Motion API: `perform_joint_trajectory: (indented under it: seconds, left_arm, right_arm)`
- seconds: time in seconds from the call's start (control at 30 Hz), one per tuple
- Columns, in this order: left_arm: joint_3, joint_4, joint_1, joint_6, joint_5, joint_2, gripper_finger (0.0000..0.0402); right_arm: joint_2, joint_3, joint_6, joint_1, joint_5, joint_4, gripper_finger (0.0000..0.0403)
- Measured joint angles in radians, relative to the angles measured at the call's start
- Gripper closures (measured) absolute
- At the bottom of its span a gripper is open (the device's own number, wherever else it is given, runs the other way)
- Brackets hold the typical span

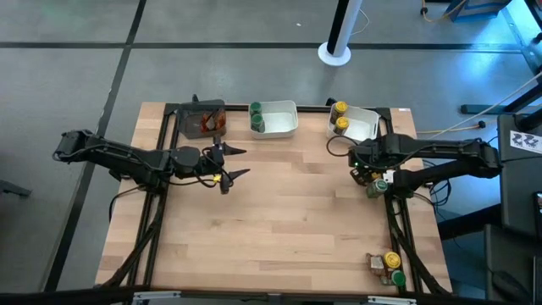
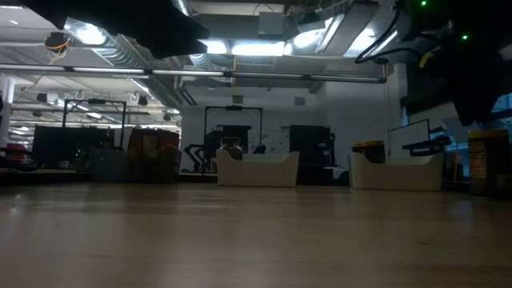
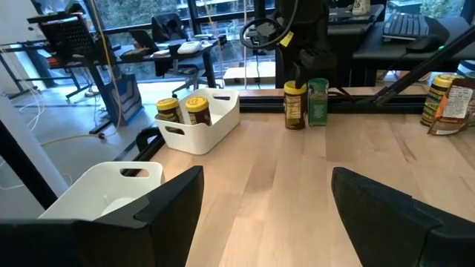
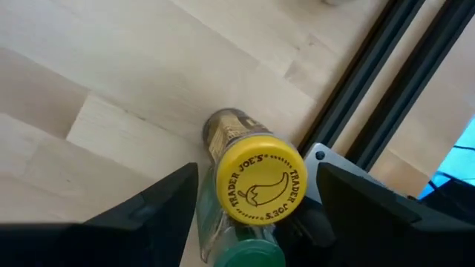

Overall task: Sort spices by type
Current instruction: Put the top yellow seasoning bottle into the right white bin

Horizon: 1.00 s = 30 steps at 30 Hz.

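My right gripper (image 1: pixel 370 178) hangs open at the table's right edge, pointing down. Its fingers (image 4: pixel 167 204) stand on either side of a yellow-lidded spice jar (image 4: pixel 260 182) with a gap showing on each side. A green-lidded jar (image 4: pixel 251 254) stands right beside that jar. Both jars stand upright on their bases on the table in the left wrist view (image 3: pixel 295 104). My left gripper (image 1: pixel 235 162) is open and empty, held level over the table's left middle.
Along the far edge stand a dark tray (image 1: pixel 201 119) with reddish-brown bags, a white tray (image 1: pixel 279 120) with green-lidded jars (image 1: pixel 256 116), and a white tray (image 1: pixel 362 124) with yellow-lidded jars (image 1: pixel 340 114). A few more jars (image 1: pixel 388 267) stand at the near right corner.
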Motion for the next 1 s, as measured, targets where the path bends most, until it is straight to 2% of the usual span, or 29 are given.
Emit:
perform_joint_trajectory:
  seconds: [0.2,0.53,0.73,1.0]
  left_arm:
    - [0.000,0.003,0.000,0.000,0.000,0.000,0.0121]
    - [0.000,0.003,0.000,-0.001,-0.001,0.000,0.0121]
    - [0.000,0.003,0.000,-0.001,-0.007,0.000,0.0121]
    - [0.000,0.007,0.002,-0.001,-0.010,0.000,0.0121]
  right_arm:
    - [0.000,0.000,0.001,0.000,0.047,0.008,0.0127]
    - [0.000,-0.004,0.024,0.000,0.034,0.004,0.0127]
    - [-0.016,-0.093,0.028,0.000,0.022,0.033,0.0127]
    - [-0.032,-0.089,0.048,0.000,0.027,0.023,0.0127]
